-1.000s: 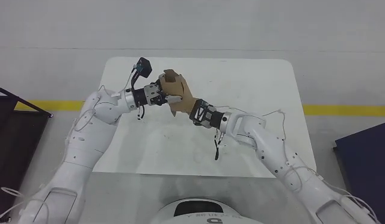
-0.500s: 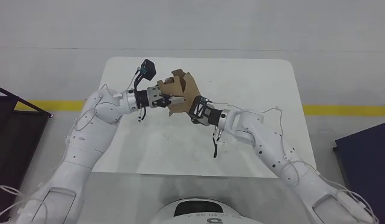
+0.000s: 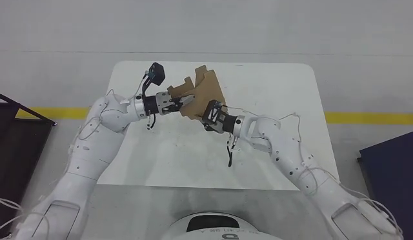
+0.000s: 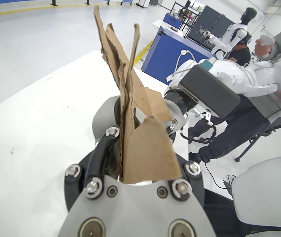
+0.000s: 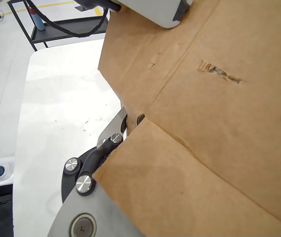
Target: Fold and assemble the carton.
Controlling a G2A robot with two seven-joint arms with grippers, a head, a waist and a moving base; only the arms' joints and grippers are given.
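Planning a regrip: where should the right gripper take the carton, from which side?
Probably the carton edge nearest the robot, edge-on from the right arm's side: the board is thin, off the table, and the left gripper pins its other end.

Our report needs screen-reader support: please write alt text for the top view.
Two robot arms hold a partly folded brown carton over a white table, the left pincer and right pincer each clamped on an edge of it.

The carton [image 3: 203,95] is matt brown corrugated cardboard with rough edges (some dents too). The table [image 3: 277,98] is smooth, white, slightly glossy. The left gripper [image 3: 183,103] has matt grey metal and shiny screws.
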